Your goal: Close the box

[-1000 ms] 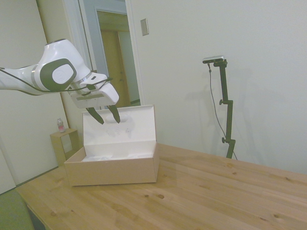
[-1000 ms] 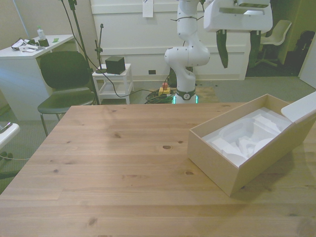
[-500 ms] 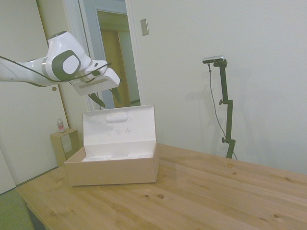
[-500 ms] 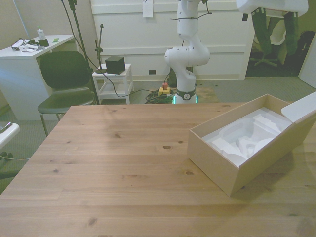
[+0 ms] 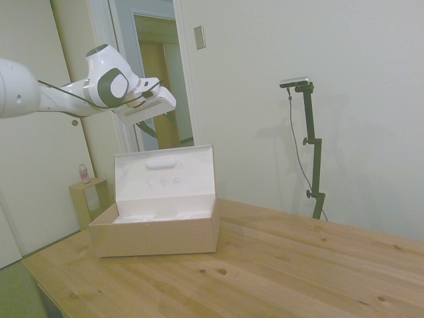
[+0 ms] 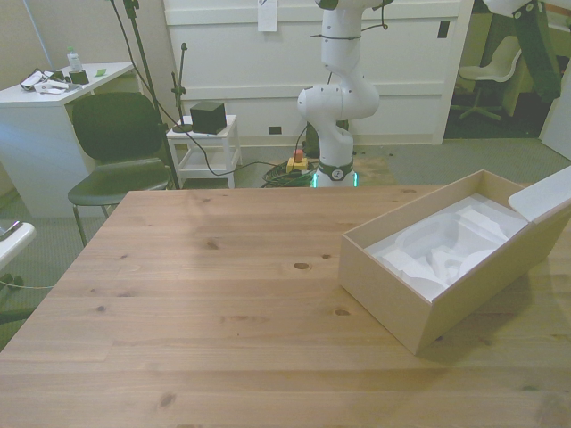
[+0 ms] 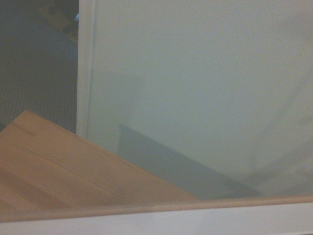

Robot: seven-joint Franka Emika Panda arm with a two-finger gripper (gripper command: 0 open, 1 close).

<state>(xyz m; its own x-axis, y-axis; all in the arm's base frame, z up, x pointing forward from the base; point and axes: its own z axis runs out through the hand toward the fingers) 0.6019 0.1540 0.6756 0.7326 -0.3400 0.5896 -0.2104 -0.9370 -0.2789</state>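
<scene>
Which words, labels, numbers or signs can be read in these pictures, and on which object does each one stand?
No text can be read in any view.
Inside of the lid of the box: an oval embossed mark with small marks below it; too faint to read.
Paper sheet on the back wall, front view: too small to read.
Bottle on the white desk: label too small to read.

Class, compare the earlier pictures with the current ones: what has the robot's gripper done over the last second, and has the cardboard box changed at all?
The gripper has risen from in front of the upright lid to above and behind its top edge, gripping nothing. The large tan cardboard box with its white inside has not moved; its lid is still open, untouched, on the wooden table.
</scene>
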